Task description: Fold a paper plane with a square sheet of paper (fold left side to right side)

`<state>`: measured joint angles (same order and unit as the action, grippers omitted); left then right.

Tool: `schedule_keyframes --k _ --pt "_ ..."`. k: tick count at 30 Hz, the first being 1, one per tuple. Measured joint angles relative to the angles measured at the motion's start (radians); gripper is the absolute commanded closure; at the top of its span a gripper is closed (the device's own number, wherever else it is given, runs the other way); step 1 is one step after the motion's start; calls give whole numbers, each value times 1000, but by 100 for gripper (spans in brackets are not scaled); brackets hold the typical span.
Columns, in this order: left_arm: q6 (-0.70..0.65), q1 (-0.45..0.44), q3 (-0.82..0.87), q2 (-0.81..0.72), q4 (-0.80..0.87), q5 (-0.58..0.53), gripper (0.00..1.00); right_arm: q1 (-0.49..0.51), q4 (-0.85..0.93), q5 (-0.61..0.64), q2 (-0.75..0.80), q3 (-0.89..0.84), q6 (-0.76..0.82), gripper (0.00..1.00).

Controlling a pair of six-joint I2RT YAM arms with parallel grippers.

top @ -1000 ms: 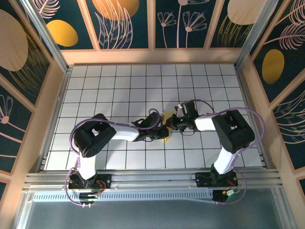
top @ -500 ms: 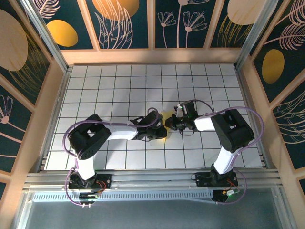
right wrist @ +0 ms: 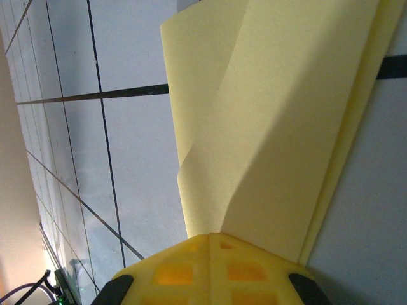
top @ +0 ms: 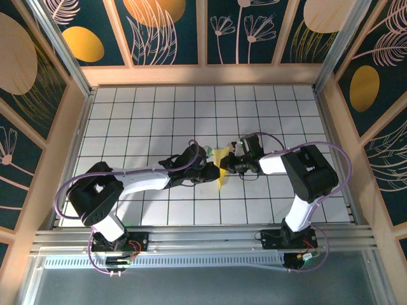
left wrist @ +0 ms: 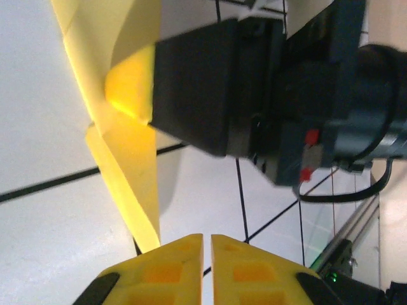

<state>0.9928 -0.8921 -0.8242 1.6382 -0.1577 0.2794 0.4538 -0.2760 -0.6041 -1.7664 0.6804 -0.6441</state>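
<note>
Bottom centre: right gripper (right wrist: 210, 237) pinches the folded yellow paper (right wrist: 286, 127) — left gripper (left wrist: 207, 237) squeezed nearly closed, just beside the paper's tip.

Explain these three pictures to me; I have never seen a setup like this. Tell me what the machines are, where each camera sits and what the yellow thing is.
These are two robot arms bolted at the near edge of a white gridded table. The top picture looks down from above. There, the left gripper and right gripper meet at a folded sheet of yellow paper.

The other two pictures come from a camera on each wrist, so the yellow fingers at the bottom belong to that arm. In the right wrist view, the right gripper is shut on the paper. In the left wrist view, the left gripper's fingers are almost together near the paper's tip, with nothing visible between them.
</note>
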Motion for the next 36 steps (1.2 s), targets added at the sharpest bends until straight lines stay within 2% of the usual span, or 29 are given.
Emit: schedule_keyframes --k 6,14,22,36 --pt "64 0 82 4 -105 77 97 1 8 0 -1 5 10 100" --pt "101 0 82 77 -207 141 98 5 26 3 -5 18 18 100" --pt "113 0 79 141 -234 166 99 10 38 8 -6 26 31 100" --pt "111 0 16 167 -239 176 100 13 44 9 -10 33 36 100"
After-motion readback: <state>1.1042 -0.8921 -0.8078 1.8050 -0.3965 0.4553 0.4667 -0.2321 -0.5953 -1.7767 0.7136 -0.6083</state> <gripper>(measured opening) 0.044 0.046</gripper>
